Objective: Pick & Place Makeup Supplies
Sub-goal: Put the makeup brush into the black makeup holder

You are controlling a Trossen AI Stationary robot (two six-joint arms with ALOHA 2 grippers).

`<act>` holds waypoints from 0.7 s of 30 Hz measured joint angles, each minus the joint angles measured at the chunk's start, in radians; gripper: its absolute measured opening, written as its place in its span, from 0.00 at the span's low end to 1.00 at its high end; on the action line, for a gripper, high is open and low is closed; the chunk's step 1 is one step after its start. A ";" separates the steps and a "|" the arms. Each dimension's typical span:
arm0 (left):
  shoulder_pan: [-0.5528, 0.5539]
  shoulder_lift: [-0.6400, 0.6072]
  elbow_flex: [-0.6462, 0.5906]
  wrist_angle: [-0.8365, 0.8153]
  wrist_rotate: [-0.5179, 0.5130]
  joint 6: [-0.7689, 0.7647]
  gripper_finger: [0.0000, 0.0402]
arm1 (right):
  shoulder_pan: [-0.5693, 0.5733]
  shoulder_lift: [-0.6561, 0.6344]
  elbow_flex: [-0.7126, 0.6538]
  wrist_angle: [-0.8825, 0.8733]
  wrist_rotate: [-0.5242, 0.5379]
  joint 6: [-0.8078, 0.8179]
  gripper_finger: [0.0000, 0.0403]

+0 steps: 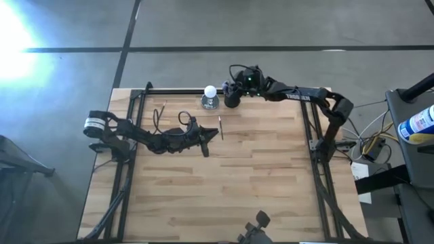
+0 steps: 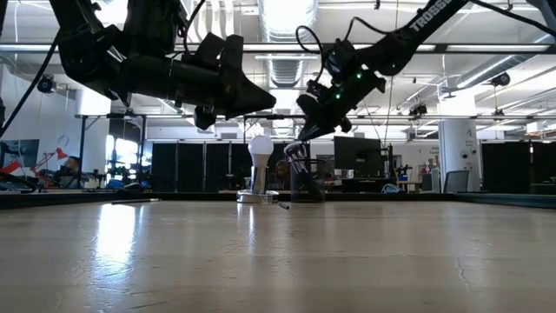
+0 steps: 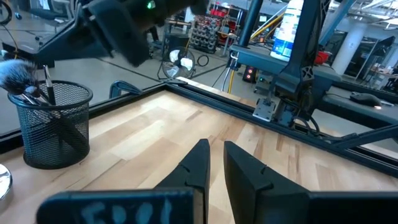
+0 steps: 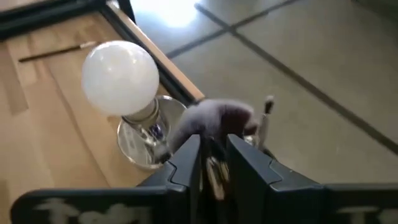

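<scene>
On the high view's left, one thin brush (image 1: 163, 107) lies on the wooden surface (image 1: 224, 190) near the far-left edge, well apart from both claws. The left claw (image 1: 207, 141) hovers over the middle of the surface, its fingers (image 3: 196, 165) a narrow gap apart with nothing between them. Just beyond its tip, toward the far edge, lies a second thin brush (image 1: 220, 126), near the claw but not touching it. Farther back, at the far edge, stands the white ball on its clear base (image 1: 210, 97), and just beside it the black mesh cup (image 1: 232, 98) holding several brushes (image 3: 25, 87), one with a fluffy head (image 4: 214, 118). The right claw (image 4: 214, 165) hangs directly over the cup, its fingers slightly apart, straddling the brush handles; whether they grip one I cannot tell.
</scene>
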 joint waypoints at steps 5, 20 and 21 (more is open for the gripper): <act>0.000 0.000 0.000 0.000 0.000 0.000 0.10 | 0.002 -0.048 0.020 -0.100 0.003 -0.027 0.12; -0.001 0.000 0.000 0.000 0.000 0.000 0.10 | 0.058 -0.236 -0.177 0.035 0.001 0.033 0.02; -0.001 0.000 0.000 0.000 0.000 0.000 0.10 | 0.071 -0.251 -0.200 0.045 0.002 0.045 0.02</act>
